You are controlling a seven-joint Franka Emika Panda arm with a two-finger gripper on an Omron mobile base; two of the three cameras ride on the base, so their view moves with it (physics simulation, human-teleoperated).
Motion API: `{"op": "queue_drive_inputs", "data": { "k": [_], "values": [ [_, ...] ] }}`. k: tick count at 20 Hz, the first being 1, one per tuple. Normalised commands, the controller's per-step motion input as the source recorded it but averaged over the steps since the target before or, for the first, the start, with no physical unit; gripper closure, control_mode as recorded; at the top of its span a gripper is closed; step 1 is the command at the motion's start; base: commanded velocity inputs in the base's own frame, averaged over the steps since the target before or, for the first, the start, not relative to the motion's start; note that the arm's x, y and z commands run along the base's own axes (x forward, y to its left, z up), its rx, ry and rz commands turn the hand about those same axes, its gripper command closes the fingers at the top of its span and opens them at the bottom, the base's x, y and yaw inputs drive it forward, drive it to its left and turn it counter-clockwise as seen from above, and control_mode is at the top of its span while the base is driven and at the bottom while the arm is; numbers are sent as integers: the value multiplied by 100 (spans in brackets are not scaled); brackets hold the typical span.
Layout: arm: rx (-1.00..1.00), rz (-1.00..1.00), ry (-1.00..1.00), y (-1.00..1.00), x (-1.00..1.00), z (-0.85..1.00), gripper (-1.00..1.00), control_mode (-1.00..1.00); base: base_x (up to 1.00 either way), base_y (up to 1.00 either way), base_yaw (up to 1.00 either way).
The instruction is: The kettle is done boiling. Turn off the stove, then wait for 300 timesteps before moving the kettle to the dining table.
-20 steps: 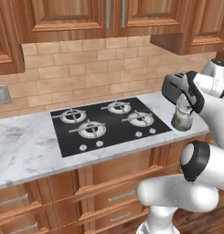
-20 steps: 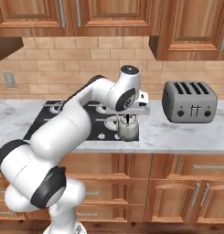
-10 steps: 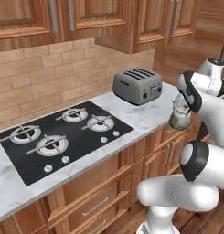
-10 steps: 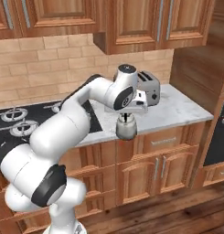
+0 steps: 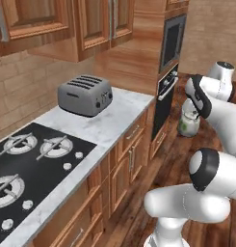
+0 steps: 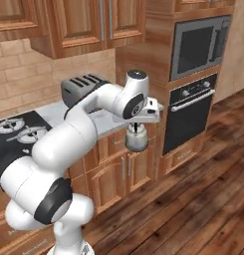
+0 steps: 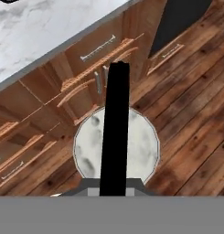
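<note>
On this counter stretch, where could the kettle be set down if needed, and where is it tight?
Bare marble counter runs between the toaster and the oven tower, and along the front edge beside the stove. The burners and the toaster's corner are crowded. The gripper holds the kettle over the wood floor.

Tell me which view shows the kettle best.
The right base view: the kettle hangs in full side profile under the gripper, clear of the counter. The left base view has it partly behind the arm; the hand view looks straight down on its lid and handle.
</note>
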Motion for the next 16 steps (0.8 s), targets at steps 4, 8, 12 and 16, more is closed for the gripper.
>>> {"op": "queue_drive_inputs", "data": {
  "k": [4, 8, 12, 16],
  "values": [
    [0, 0, 0, 0, 0, 0, 100, 100, -8, 15, -64],
    [0, 0, 0, 0, 0, 0, 100, 100, -12, 12, -63],
    [0, 0, 0, 0, 0, 0, 100, 100, -14, 5, -62],
    [0, 0, 0, 0, 0, 0, 100, 100, -12, 0, -57]
  ]
}}
